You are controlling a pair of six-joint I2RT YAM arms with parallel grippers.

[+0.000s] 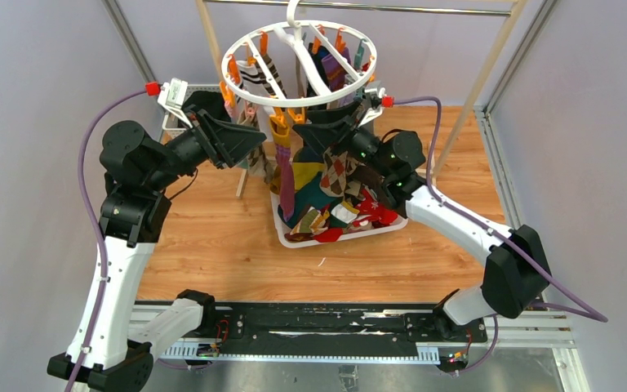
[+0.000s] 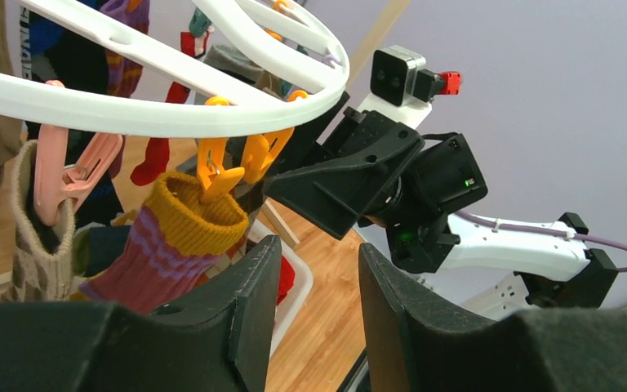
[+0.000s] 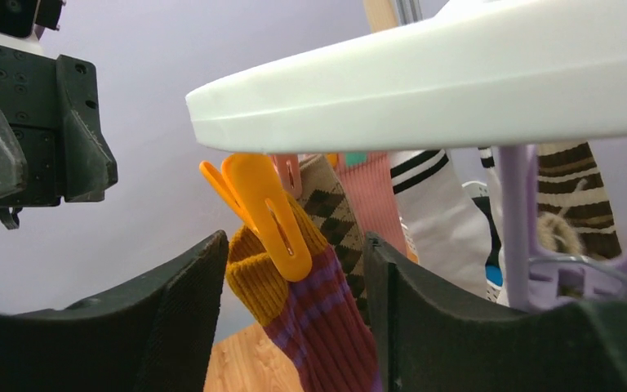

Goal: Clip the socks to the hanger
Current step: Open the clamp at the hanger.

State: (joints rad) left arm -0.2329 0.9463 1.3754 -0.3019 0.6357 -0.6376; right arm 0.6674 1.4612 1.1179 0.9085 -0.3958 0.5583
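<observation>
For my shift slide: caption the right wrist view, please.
Striped yellow-cuffed sock hanging from an orange clip under the white hanger, between the parted fingers of the right gripper.

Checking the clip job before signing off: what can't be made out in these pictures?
- Right wrist view: whether the right hand pinches the striped sock; its fingers hide the contact.
- Left wrist view: that sock's foot, behind the left hand.
- Top view: the basket's lower contents, under hanging socks.

I see a smooth, shiny white plastic hanger, a shiny orange plastic clip, a soft ribbed knit sock, and a wooden table.
</observation>
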